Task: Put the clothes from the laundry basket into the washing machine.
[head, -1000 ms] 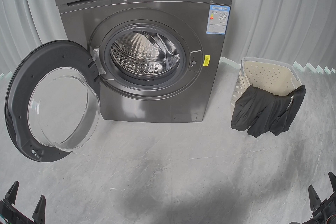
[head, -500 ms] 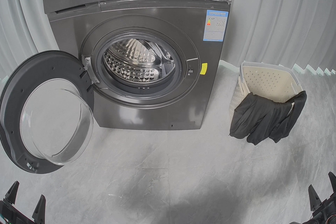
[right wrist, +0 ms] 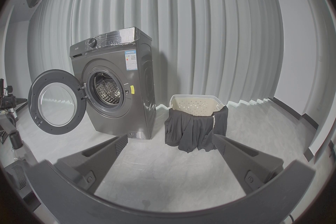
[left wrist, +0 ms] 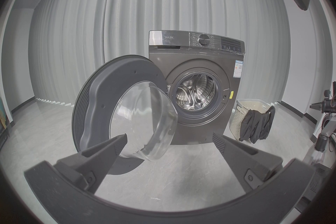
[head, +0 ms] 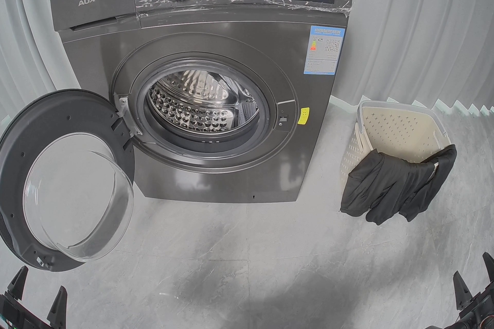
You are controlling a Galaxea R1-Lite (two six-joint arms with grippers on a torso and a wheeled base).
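The left claw (head: 40,289) is wide open and holds nothing, low at the near left over the floor (head: 257,253). The right claw (head: 472,273) is open and bare too, low at the near right. A broad patch of bare floor lies between both claws and the washer (head: 206,37). The round door (head: 62,181) swings far out to the left, and its rim juts toward the left claw, well apart from it. The drum (head: 200,98) gapes open. The basket (head: 401,124) sits near the washer's right side with a strip of floor between them. The dark clothes (head: 396,186) hang over the basket's front rim and down its outside. Since a second ago the whole head view has shifted, so the camera moved; the washer looks bigger, while the clothes lie the same and the claws keep their corners. The right wrist view shows the washer's side wall. The left wrist view shows the door's (left wrist: 119,112) clear bowl bulging out.
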